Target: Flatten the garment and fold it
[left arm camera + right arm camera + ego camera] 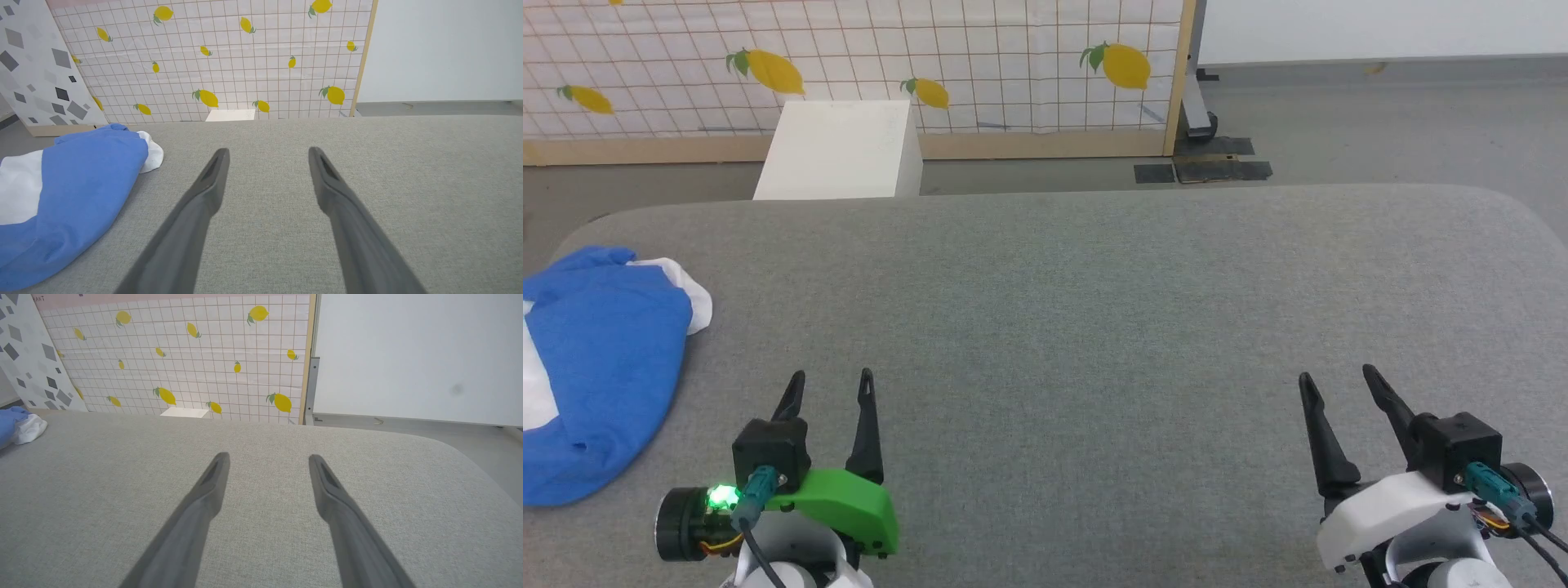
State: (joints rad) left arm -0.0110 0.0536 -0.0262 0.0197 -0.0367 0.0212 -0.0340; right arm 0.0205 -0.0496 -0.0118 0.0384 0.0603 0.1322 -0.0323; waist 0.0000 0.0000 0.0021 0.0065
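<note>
Both claws stand wide open and empty above a grey cloth-covered table (pixel 1094 278): the left gripper (pixel 832 376) at the near left, the right gripper (pixel 1337 374) at the near right, each with its two dark fingers pointing away from the robot.

The garment (pixel 605 359), royal blue with a white panel, lies crumpled in a heap at the table's far left side, partly cut off by the head view's edge. It is near the left gripper, off to its left, and well apart from the right one. A bunched white fold shows at the heap's far end, and the blue cloth curves down to the tabletop along the side facing the left gripper.

The cloth looks thin, light and limp. It will likely sag from any single pinch and may drag on the table's woven cover rather than slide freely. The best hold appears to be a free edge or corner, such as that blue rim nearest the left fingers, taking one layer only. Where the hem and sleeves lie within the heap cannot be told.

Nothing stands between the left gripper and the garment, and the middle of the table offers room to spread it. A white box (pixel 837 151) stands on the floor beyond the table's far edge, before a lemon-print screen (pixel 1013 49), well out of the way.
</note>
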